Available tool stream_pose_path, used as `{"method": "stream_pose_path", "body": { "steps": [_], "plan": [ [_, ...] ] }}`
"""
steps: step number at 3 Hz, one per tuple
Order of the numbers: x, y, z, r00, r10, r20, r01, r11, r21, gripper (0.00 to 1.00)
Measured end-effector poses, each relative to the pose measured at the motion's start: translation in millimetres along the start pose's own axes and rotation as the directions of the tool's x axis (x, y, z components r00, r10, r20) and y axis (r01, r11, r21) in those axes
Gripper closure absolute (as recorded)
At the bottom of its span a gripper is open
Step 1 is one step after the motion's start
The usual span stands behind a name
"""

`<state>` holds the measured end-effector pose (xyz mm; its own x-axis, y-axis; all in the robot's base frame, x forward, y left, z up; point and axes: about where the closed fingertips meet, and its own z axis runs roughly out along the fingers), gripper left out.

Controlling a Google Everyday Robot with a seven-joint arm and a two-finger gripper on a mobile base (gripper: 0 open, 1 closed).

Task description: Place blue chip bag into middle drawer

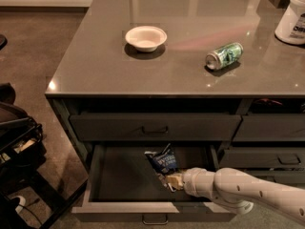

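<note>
Standing tilted inside the open drawer, the bag meets the gripper at its lower end; we cannot tell whether the gripper has hold of it. We judge one risk: snagged foil could follow a retreating gripper out over the drawer's front.

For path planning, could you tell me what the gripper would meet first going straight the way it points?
Probably the blue chip bag, right at the tip of the gripper, which points left inside the open middle drawer; depth is unclear.
</note>
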<state>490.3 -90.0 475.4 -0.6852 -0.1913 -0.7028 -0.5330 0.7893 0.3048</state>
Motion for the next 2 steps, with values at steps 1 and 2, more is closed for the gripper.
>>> {"method": "stream_pose_path", "body": {
  "steps": [1, 2],
  "plan": [
    [0.3, -1.4, -0.9, 1.000, 0.009, 0.005, -0.009, 0.9999, -0.007, 0.41],
    [0.3, -1.4, -0.9, 1.000, 0.010, 0.005, -0.010, 0.9999, -0.008, 0.18]
  ]
}}
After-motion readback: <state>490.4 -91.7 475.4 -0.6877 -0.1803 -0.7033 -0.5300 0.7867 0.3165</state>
